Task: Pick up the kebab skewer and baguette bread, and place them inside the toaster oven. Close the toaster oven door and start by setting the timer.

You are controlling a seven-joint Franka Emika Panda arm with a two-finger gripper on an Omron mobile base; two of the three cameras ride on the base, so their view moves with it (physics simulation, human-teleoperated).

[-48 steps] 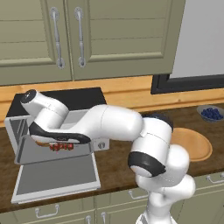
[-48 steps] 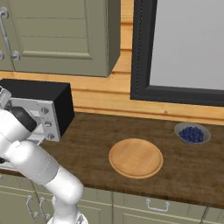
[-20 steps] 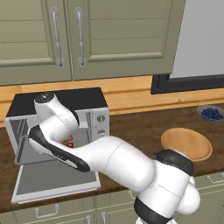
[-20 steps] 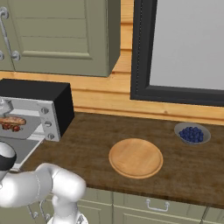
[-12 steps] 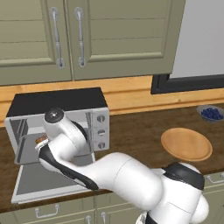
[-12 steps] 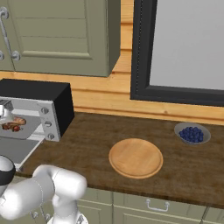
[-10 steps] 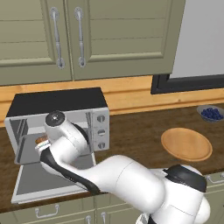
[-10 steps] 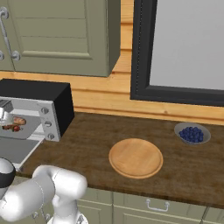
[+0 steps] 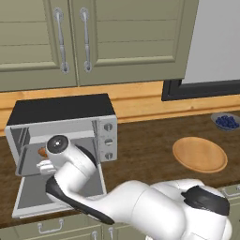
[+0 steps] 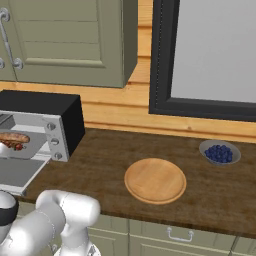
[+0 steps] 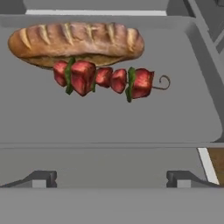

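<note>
A: Left base view first. What's there?

B: The oven (image 9: 65, 126) sits on the bench (image 9: 150, 150), under the cupboards (image 9: 93, 37). Its door (image 9: 28, 199) is dropped flat toward the bench edge. The arm (image 9: 79, 178) crosses in front of the opening and hides most of the inside; a bit of the bread (image 9: 42, 152) shows at the left of the cavity.

A: Anything else on the bench?

B: A round wooden board (image 9: 200, 154) to the right of the oven, and a bowl of blueberries (image 9: 226, 121) further right, near the wall.

A: Right base view?

B: The oven (image 10: 42, 122) is at the left, knobs (image 10: 52, 141) facing the camera. Inside lies the bread (image 10: 14, 137) with the skewer (image 10: 16, 145) against its front side. The door (image 10: 15, 172) lies open below. The board (image 10: 155, 180) is mid-bench and the bowl (image 10: 219, 152) is well apart to its right, below the dark-framed window (image 10: 210, 55).

A: And the hand view?

B: It looks into the oven across the open door (image 11: 109, 166). The bread (image 11: 76, 41) lies crosswise on the grey tray (image 11: 109, 113), toward the back. The skewer (image 11: 105, 79) lies just in front of it, touching its near edge, curled end to the right.

A: The jaws?

B: The gripper (image 11: 109, 179) stands with its jaws spread wide, one tip at each side low in the view, nothing between them, well short of the food.
</note>
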